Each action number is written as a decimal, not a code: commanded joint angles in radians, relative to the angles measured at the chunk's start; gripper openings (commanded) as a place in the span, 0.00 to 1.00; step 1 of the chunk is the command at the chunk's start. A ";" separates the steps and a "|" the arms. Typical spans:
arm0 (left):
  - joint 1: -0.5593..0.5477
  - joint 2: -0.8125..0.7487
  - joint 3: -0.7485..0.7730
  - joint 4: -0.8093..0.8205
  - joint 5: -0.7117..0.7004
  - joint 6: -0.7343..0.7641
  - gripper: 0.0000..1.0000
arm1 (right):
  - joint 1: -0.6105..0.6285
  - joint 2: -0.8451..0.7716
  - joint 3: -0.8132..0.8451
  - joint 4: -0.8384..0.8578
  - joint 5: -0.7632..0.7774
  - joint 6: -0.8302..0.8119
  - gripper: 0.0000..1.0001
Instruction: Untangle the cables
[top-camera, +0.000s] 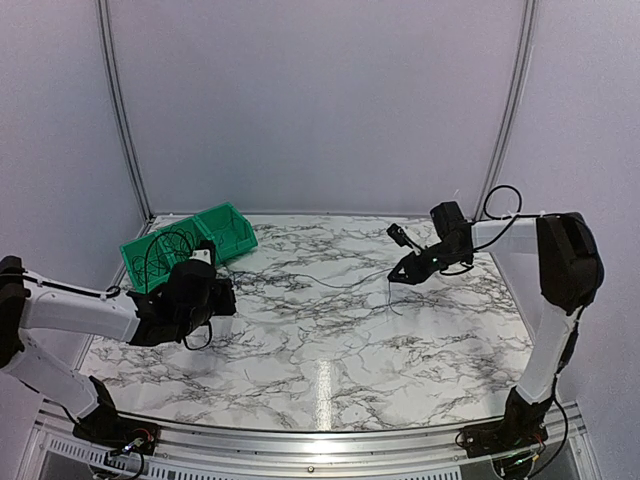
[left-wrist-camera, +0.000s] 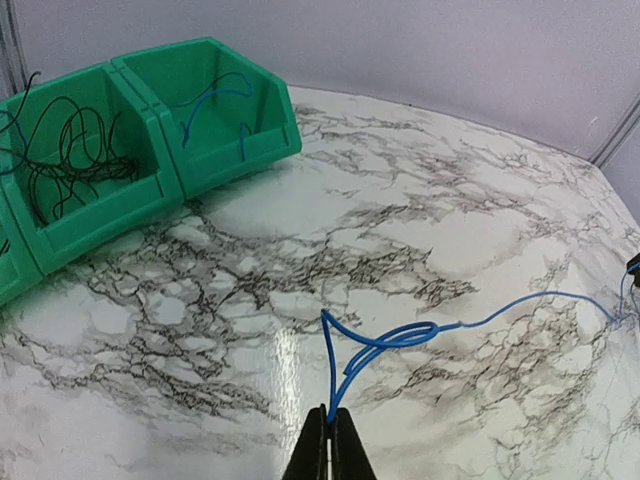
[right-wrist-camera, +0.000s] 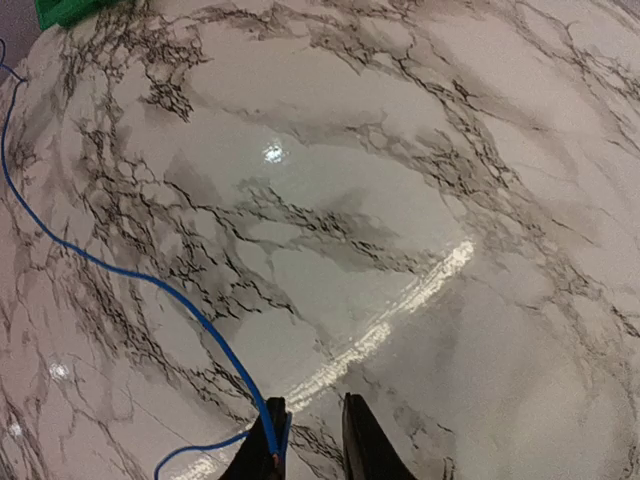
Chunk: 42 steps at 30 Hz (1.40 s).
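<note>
The left gripper (left-wrist-camera: 328, 428) pinches one end of the blue cable (left-wrist-camera: 395, 338) tight. The cable runs over the marble table (left-wrist-camera: 470, 220) to the right gripper (right-wrist-camera: 310, 410) — its fingers stand apart, the cable touching one. By the table's far left edge a green bin (left-wrist-camera: 150, 195) holds black cables (left-wrist-camera: 70, 150) — the two grippers are well apart.

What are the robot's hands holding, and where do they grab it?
The left gripper pinches the blue cable just beside its loop. The right gripper is open; the cable only brushes one finger.

My left arm (top-camera: 80, 312) stretches low, left gripper (left-wrist-camera: 328, 422) pinched tight on a cable (left-wrist-camera: 400, 337); my right arm (top-camera: 562, 290) bends high, right gripper (right-wrist-camera: 312, 412) jaws slightly apart.
</note>
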 joint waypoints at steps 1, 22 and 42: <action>0.055 0.005 0.163 -0.093 0.063 0.093 0.00 | 0.032 -0.009 0.043 -0.087 -0.139 -0.061 0.37; 0.373 0.277 1.014 -0.520 0.225 0.294 0.00 | 0.009 -0.416 -0.177 -0.065 -0.100 -0.161 0.47; 0.533 0.619 1.537 -0.612 0.238 0.377 0.00 | 0.009 -0.349 -0.190 -0.065 -0.088 -0.196 0.47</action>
